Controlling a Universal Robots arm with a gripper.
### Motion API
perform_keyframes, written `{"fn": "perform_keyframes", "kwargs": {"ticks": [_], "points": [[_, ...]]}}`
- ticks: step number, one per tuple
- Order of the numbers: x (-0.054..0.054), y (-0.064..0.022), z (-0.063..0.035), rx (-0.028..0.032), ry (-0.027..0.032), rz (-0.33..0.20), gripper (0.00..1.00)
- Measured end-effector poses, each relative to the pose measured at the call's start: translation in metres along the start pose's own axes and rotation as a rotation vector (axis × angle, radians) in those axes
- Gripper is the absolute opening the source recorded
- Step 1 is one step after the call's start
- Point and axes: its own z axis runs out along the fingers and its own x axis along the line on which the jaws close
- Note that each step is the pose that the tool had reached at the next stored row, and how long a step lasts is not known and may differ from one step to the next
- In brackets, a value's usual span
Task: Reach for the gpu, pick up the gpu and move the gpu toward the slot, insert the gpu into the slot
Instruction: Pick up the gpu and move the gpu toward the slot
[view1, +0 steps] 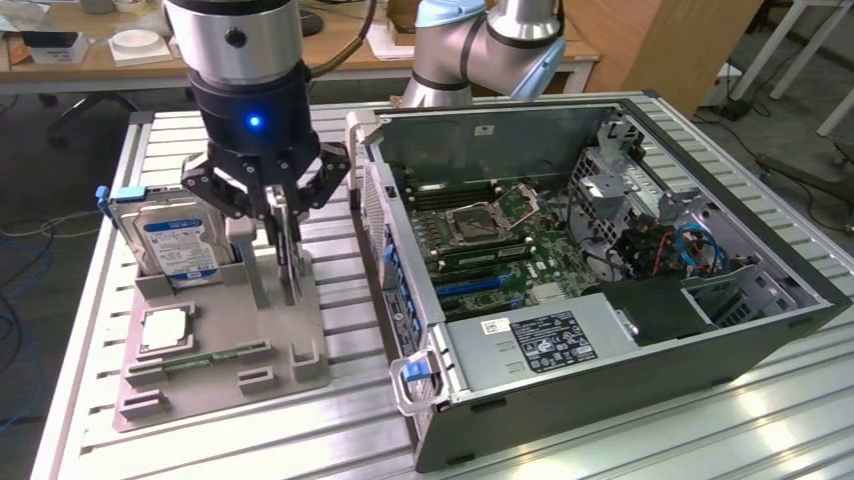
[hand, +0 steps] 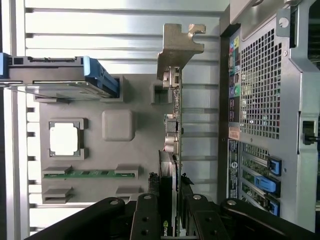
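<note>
Over grey holder (view1: 214, 372), arm (view1: 240, 45) vertical, claw (view1: 278, 222) clamped on upright gpu (view1: 287, 275).

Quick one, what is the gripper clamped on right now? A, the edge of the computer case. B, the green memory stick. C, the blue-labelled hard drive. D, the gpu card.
D: the gripper has its fingers pressed on both faces of the thin, upright gpu above the grey holder, while the hard drive stands apart in its own slot.
</note>
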Motion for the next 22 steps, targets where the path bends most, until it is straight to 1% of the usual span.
{"fn": "perform_keyframes", "kwargs": {"ticks": [7, 10, 16, 22], "points": [[0.0, 0.0005, -0.0122, 0.0, 0.0, 0.0, 0.26], [0.0, 0.0006, -0.0157, 0.0002, 0.0, 0.0, 0.26], [0.0, 0.0009, -0.0217, 0.0026, 0.0, 0.0, 0.26], [-0.001, 0.0013, -0.0332, 0.0028, 0.0, 0.0, 0.26]]}}
